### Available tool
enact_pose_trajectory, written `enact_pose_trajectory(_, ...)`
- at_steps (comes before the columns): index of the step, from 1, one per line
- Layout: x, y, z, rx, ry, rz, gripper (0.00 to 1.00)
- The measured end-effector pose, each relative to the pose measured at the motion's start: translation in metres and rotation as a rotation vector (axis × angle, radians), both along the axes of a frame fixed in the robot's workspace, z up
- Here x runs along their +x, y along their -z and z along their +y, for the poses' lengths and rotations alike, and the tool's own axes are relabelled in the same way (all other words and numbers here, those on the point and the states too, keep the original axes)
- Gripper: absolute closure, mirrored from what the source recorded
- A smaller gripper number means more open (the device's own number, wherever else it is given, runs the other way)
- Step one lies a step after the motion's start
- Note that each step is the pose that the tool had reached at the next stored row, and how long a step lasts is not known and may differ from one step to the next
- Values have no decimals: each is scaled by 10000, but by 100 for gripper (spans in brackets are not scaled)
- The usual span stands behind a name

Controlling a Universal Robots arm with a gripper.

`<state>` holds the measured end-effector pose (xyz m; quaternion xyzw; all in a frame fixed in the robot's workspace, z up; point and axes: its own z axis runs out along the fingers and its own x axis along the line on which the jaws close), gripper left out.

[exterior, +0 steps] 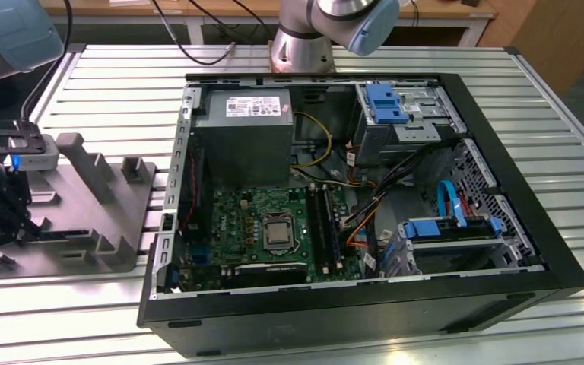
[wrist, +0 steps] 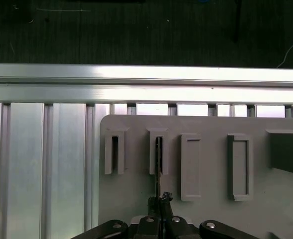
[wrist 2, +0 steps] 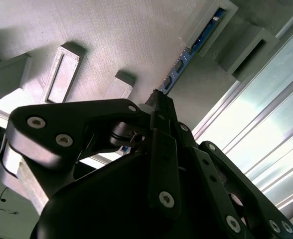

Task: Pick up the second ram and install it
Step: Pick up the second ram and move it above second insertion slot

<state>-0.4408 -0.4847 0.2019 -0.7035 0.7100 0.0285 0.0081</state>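
Black metal gripper (wrist: pixel 160 198) (wrist 2: pixel 159 102) down low over a grey plastic holder block (wrist: pixel 211 149) with raised slots. Jaws pulled in narrow, pinched on the near end of the second ram (wrist: pixel 158 164) (wrist 2: pixel 186 57), a long, thin, flat memory stick. Runs straight out ahead of the jaws, with its far end tucked inside a narrow slot of the block. Looks like a thin dark line in the first wrist view, seen from its edge. Shows its flat side in the second wrist view: dark blue-green board with tiny parts dotted along it.

Just beside the slot ahead of the jaws, another narrow slot, then two wider frames further along the block. Under the block, a silver table (wrist: pixel 37 174) of long metal slats.

In the exterior view, well apart from the jaws toward the exterior view's right, a big black open computer case (exterior: pixel 495 281) lying on the same table. Inside it, a green motherboard (exterior: pixel 252 220) and a grey power-supply box (exterior: pixel 243 137).
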Motion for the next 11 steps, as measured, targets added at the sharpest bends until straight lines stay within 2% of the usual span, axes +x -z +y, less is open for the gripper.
enact_pose_trajectory(9, 0, -1, 0, -1, -18, 1, 89)
enact_pose_trajectory(11, 0, -27, 0, -2, -18, 3, 89)
